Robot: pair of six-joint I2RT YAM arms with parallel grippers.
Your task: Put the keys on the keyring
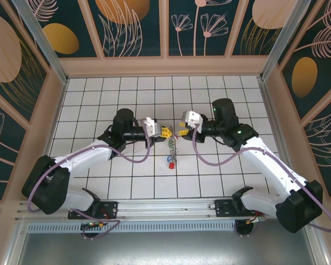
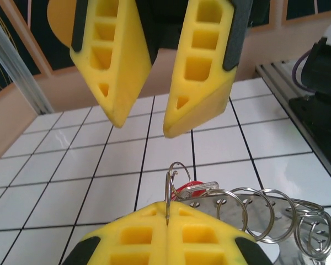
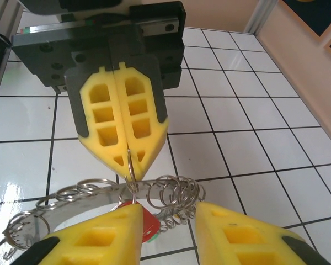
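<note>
The left gripper (image 2: 167,212) and the right gripper (image 3: 170,210) face each other tip to tip above the middle of the white tiled counter (image 1: 209,176), with the keyring (image 1: 172,146) directly between and below them. The left gripper's jaws are closed flat against each other and pinch one small wire loop on the rim of the keyring (image 3: 88,193); in the right wrist view the loop emerges from the seam between the two yellow pads. The right gripper's jaws are spread apart and hold nothing; they sit just short of the pinched loop, which lines up with one jaw and is not between them. The rim of the keyring (image 2: 276,221) carries a row of further wire loops. A key with a red tag (image 3: 150,225) hangs on the keyring beside the pinched loop. In the top external view the keyring appears as a narrow strip running toward the arm bases, with another red item (image 1: 170,164) at its near end. Whether the keyring touches the counter cannot be determined.
</note>
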